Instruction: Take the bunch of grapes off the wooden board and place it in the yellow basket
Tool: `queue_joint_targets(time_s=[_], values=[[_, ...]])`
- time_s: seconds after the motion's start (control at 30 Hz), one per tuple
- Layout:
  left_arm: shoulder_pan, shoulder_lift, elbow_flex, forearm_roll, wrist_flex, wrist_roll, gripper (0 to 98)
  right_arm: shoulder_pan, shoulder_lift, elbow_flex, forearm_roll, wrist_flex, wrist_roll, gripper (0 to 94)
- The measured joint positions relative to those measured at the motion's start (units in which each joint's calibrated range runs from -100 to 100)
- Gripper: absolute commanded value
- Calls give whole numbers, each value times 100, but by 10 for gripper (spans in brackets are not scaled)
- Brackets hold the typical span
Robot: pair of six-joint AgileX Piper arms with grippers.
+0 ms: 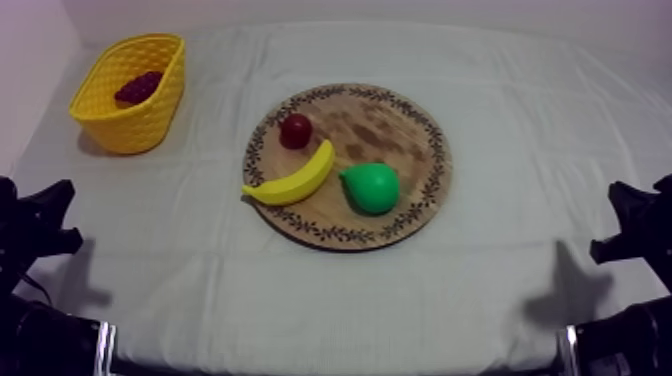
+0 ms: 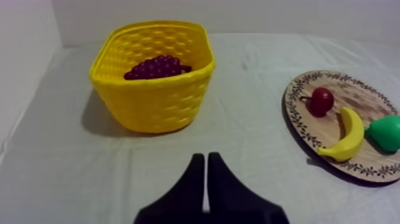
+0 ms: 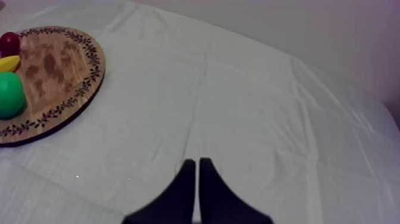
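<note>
The dark purple bunch of grapes (image 1: 138, 88) (image 2: 158, 66) lies inside the yellow basket (image 1: 130, 125) (image 2: 152, 101) at the far left of the table. The round wooden board (image 1: 400, 130) (image 2: 357, 89) (image 3: 53, 65) sits mid-table, holding a banana (image 1: 293, 179), a green pear (image 1: 371, 187) and a small red fruit (image 1: 295, 131). My left gripper (image 1: 50, 215) (image 2: 206, 161) hovers at the left edge, shut on nothing, a short way in front of the basket. My right gripper (image 1: 625, 220) (image 3: 194, 164) hovers at the right edge, shut, over bare cloth.
A wall runs close behind and to the left of the basket. Grey-white cloth covers the table, with open room between the board and each gripper and along the front edge.
</note>
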Motion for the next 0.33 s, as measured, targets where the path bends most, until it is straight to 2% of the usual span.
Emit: queue_joint_targets(time_s=[0.33], values=[[119, 0, 0, -13, 0, 260, 0, 0, 0, 0, 0, 7, 0, 2]])
